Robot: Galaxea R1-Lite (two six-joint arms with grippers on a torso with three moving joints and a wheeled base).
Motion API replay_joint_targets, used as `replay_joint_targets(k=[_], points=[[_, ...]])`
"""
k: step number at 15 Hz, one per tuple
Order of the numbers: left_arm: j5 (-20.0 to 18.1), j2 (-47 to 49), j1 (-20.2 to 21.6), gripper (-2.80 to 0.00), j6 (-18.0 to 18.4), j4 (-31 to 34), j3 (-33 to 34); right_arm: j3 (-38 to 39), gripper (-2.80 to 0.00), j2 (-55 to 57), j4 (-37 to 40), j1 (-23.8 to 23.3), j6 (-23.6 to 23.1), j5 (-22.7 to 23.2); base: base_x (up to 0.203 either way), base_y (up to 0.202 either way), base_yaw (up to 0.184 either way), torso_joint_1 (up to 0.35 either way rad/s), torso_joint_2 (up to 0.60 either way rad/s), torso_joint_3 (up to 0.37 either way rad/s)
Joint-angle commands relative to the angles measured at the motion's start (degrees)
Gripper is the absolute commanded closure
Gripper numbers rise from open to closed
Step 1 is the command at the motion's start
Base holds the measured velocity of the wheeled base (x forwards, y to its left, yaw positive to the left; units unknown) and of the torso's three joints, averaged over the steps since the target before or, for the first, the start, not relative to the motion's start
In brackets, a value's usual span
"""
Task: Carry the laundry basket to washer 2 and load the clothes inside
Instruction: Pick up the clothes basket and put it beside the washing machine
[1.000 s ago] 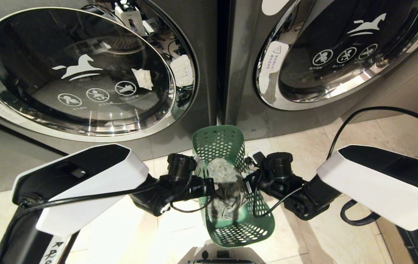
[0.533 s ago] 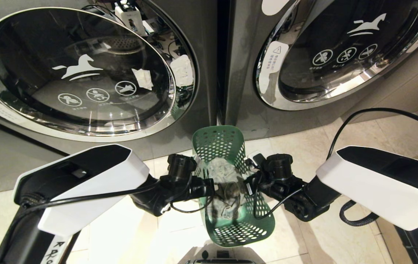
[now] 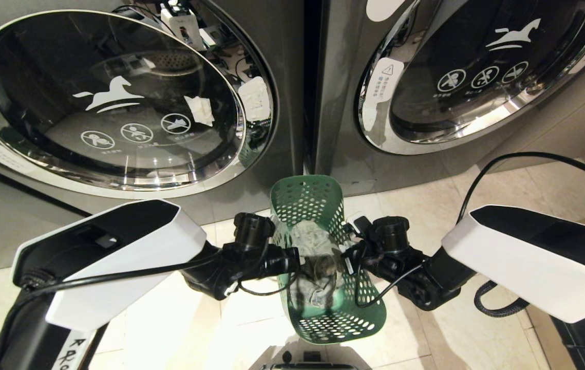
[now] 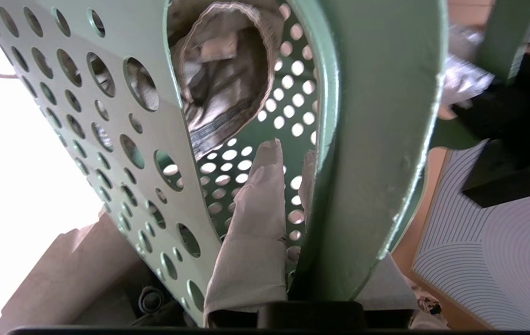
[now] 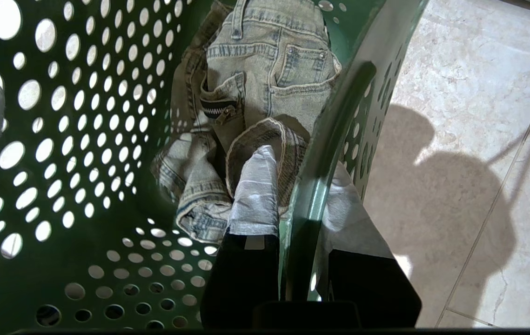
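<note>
The green laundry basket (image 3: 313,200) stands on the floor in front of two dark grey washers, between my two arms. My left gripper (image 3: 292,267) is shut on the basket's left rim (image 4: 376,139), its cloth-wrapped fingers (image 4: 255,209) on either side of the wall. On the right rim (image 5: 325,153) my right gripper (image 3: 346,262) is shut too, one finger (image 5: 255,195) inside and one outside. The clothes (image 3: 318,246), pale faded denim (image 5: 269,70), lie crumpled in the basket. The left washer (image 3: 107,103) and the right washer (image 3: 477,72) show no number, so I cannot tell which is washer 2.
Both round chrome-ringed glass doors carry a white horse mark and fill the upper part of the head view. A narrow gap (image 3: 310,103) runs between the machines just beyond the basket. Beige tiled floor (image 3: 426,205) lies below. A black cable (image 3: 528,154) loops over my right arm.
</note>
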Motion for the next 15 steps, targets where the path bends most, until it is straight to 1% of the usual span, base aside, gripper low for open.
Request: replay_joint_targets(k=[1,2,3,4,11,12,13,15], points=[[-0.15,-0.49,-0.07,0.0,-0.21,-0.16,-0.37,-0.19,0.0,0.25,-0.37,0.04,-0.14,0.02,0.0,0.0,0.0,0.0,0.0,0.0],[-0.15,-0.49,-0.07,0.0,-0.21,-0.16,-0.28,-0.02,0.0,0.26,-0.37,0.04,-0.14,0.05,0.0,0.0,0.0,0.0,0.0,0.0],[-0.15,-0.41,-0.24,-2.8,-0.21,-0.16,-0.28,0.15,0.0,0.34,-0.37,-0.05,-0.35,0.02,0.0,0.0,0.0,0.0,0.0,0.0],[-0.15,-0.32,-0.3,-2.8,-0.21,-0.16,-0.37,0.29,-2.8,0.38,-0.37,-0.05,-1.46,0.02,0.0,0.0,0.0,0.0,0.0,0.0],[0.28,0.12,-0.24,-2.8,-0.12,-0.08,-0.29,0.41,-2.8,0.79,-0.55,-0.14,-1.62,-0.07,0.0,0.0,0.0,0.0,0.0,0.0],[1.31,-0.04,-0.19,-2.8,0.09,0.05,0.11,1.1,-2.8,0.51,-0.37,-0.19,-1.68,-0.15,0.0,0.0,0.0,0.0,0.0,0.0],[3.7,-0.09,-0.16,-2.8,1.08,0.84,0.34,2.62,-2.8,-0.53,-0.13,-0.46,-1.7,-0.15,0.0,0.0,0.0,0.0,0.0,0.0],[9.31,0.06,-0.16,-2.8,4.28,3.84,0.67,5.88,-2.8,-2.94,0.17,-0.8,-1.09,0.04,0.0,0.0,0.0,0.0,0.0,0.0]])
